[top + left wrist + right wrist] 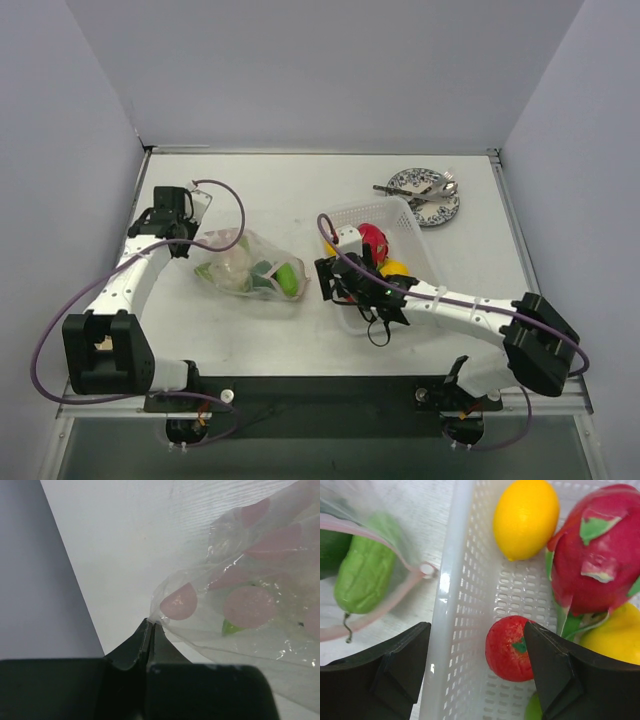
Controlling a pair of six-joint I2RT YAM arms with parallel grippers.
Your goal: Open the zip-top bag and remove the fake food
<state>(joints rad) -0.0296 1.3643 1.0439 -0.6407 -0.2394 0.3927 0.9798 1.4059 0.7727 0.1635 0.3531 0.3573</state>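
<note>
It was a robotics lab test cell, not a home or kitchen — a bare white counter (300, 340) boxed in on three sides by plain pale panels (320, 70). A left arm (130, 285) and a right arm (470, 315) were bolted at its near edge, purple cables (243, 215) looping loose — and the food was glossy plastic fruit (373, 240) in a white mesh basket (418, 232).

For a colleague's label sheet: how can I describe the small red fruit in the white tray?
Find the white mesh tray right of the zip-top bag. Near the lemon lies the small red fruit: smooth, round, green-stemmed, unlike the bigger scaly dragon fruit.
</note>
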